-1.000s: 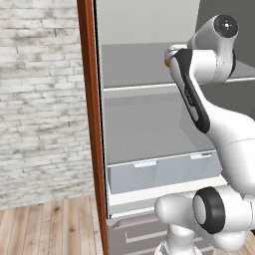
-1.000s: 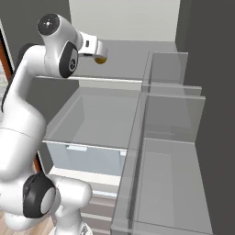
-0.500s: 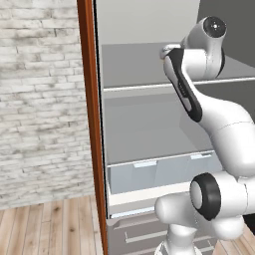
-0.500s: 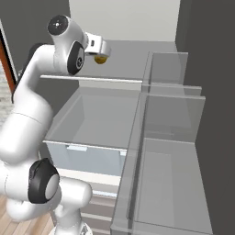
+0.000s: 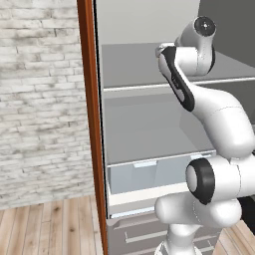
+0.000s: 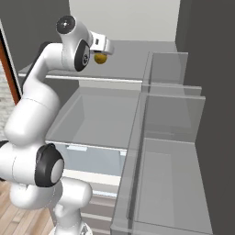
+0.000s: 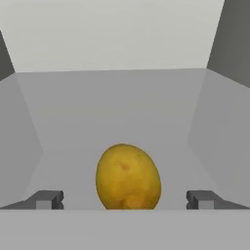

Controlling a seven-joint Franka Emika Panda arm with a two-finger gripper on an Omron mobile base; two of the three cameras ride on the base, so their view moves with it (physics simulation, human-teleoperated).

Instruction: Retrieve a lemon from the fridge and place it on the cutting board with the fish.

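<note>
Left base view: fridge (image 5: 149,129), door open, pale grey interior; upper shelf (image 5: 134,69), a lower shelf and a drawer beneath it. White arm reaches in at the upper shelf's level. Brick wall (image 5: 40,99) and wooden floor (image 5: 50,229) lie left of the fridge.

Right base view: gripper (image 6: 102,50) sits over the front of the upper shelf; lemon (image 6: 100,58) rests directly under it, on the shelf surface. Clear door bins (image 6: 170,137) stand right of the shelf.

Hand view: lemon (image 7: 128,177), golden-yellow, lies midway between the two fingertips (image 7: 46,199), which stand wide apart with a gap on each side. Neither pad touches it. The upper shelf stretches behind it.
</note>
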